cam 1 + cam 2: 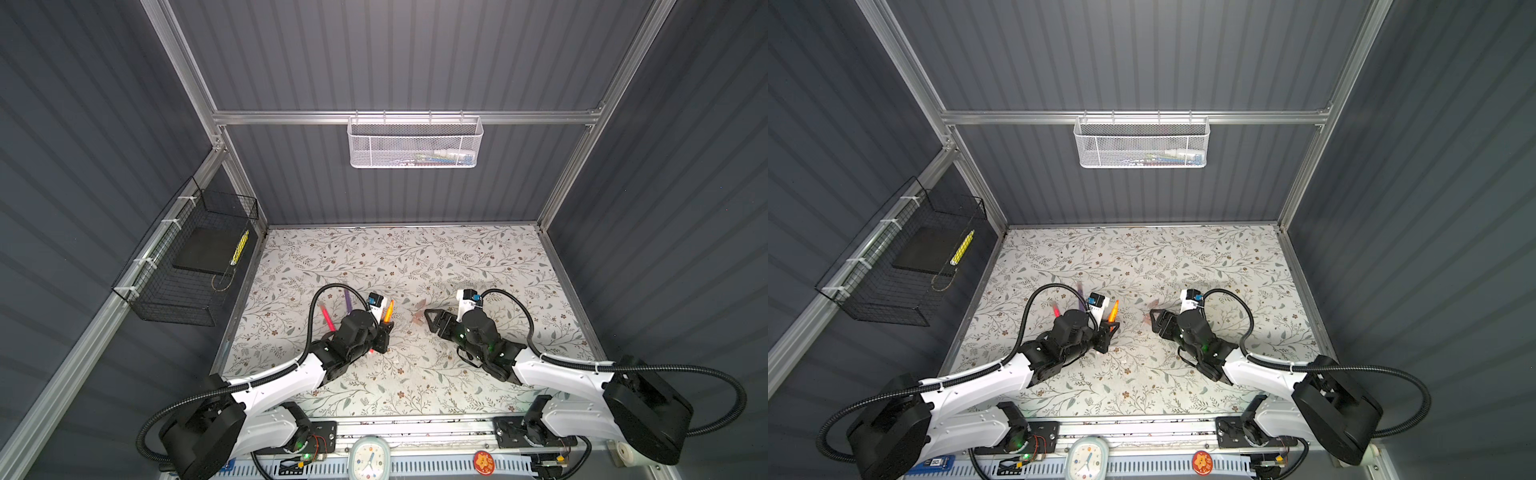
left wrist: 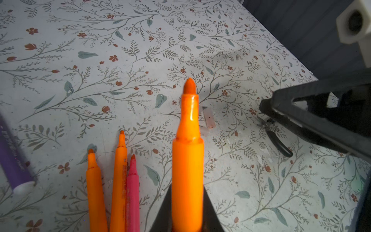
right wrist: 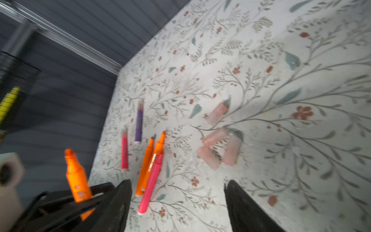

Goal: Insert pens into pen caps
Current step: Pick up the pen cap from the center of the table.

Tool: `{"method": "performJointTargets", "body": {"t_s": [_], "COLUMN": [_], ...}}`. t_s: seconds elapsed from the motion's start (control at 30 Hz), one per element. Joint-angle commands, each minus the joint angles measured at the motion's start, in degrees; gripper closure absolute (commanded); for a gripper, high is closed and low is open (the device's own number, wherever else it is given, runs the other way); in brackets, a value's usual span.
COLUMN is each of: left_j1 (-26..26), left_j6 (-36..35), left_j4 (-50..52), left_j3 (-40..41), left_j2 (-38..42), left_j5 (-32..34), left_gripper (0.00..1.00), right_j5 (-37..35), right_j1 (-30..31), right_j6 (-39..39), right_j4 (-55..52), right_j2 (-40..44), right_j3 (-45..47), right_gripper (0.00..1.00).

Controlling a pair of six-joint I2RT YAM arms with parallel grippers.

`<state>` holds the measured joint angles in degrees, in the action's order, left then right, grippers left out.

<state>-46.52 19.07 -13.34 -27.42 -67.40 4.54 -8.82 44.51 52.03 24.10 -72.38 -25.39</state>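
Note:
My left gripper [image 1: 385,329] is shut on an uncapped orange pen [image 2: 187,160], which stands tip up between the fingers [image 3: 77,176]. Beside it on the floral mat lie two orange pens [image 2: 95,190], a pink pen [image 2: 132,190], another pink pen [image 3: 124,152] and a purple pen [image 3: 139,122]. Several pale pinkish pen caps [image 3: 215,138] lie loose on the mat between the arms [image 1: 417,318]. My right gripper [image 3: 178,182] is open and empty, its jaws wide apart just short of the caps [image 1: 1154,318].
Black-handled pliers [image 2: 278,138] lie on the mat under the right gripper. A white mesh basket [image 1: 415,143] hangs on the back wall and a black wire basket [image 1: 187,266] on the left wall. A small clock [image 1: 368,457] sits at the front rail.

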Motion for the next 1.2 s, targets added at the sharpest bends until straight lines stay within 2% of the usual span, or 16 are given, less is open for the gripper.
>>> {"method": "performJointTargets", "body": {"t_s": [0.0,0.1,0.3,0.6,0.83,1.17], "left_j1": [0.2,0.2,0.2,0.2,0.2,0.2], "left_j6": [-0.2,-0.6,-0.7,-1.0,-2.0,-1.8], "left_j4": [-2.4,-2.4,-3.7,-3.1,-2.9,-2.6], "left_j3": [1.9,1.9,3.2,2.9,2.1,2.1], "left_j2": [0.7,1.3,2.3,2.5,2.2,2.6], "left_j5": [0.3,-1.4,-3.0,-5.6,-7.3,-7.2], "left_gripper": [1.0,1.0,1.0,1.0,1.0,1.0], "right_j5": [-1.7,-1.6,-4.0,-4.1,-5.2,-5.0], "right_j1": [-0.3,-0.4,-1.6,-3.5,-4.0,-4.0], "right_j6": [-4.2,-6.1,-9.6,-13.1,-13.8,-12.9], "right_j4": [-13.2,-19.7,-25.4,-30.7,-32.8,-33.8], "right_j2": [-3.5,-8.4,-16.2,-26.0,-29.4,-30.5], "right_j3": [-5.7,-11.0,-17.2,-26.4,-29.6,-29.1], "right_gripper": [0.28,0.35,0.45,0.52,0.53,0.72]}}
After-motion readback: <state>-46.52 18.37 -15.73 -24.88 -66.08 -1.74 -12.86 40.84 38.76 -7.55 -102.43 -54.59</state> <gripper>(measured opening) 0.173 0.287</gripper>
